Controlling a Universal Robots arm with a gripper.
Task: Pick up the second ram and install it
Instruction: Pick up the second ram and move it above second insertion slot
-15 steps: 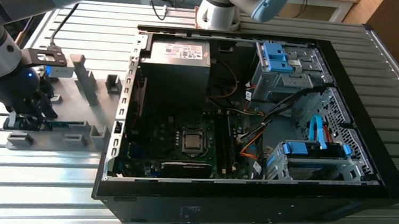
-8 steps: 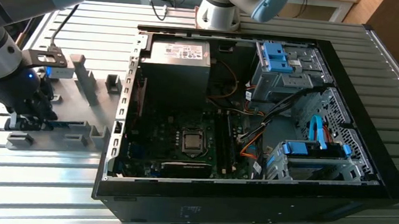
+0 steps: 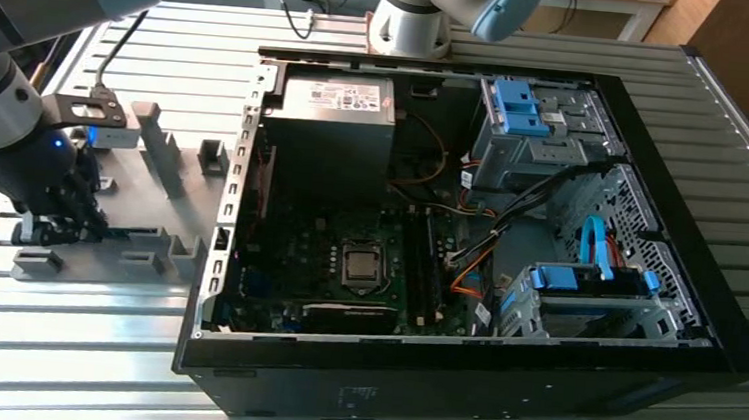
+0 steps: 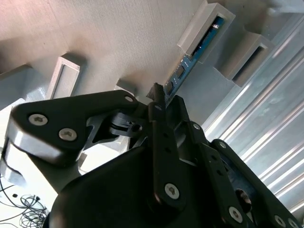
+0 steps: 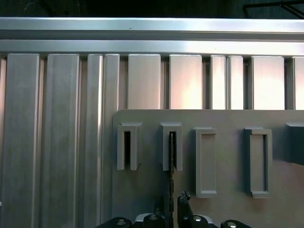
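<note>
The second ram is a thin blue-green stick standing on edge in a slot of the grey fixture plate, left of the computer in the exterior view. In the first wrist view the second ram shows edge-on as a dark line running out of a raised slot. My gripper is down at the plate's near end. Its black fingers stand part open around the stick's near end, and the gripper is not yet shut on the stick, which still sits in its slot.
The open computer case lies on the slatted aluminium table, with the motherboard, power-supply box and blue drive-bay clips inside. Several other raised slots stand on the plate. The arm's base is behind the case.
</note>
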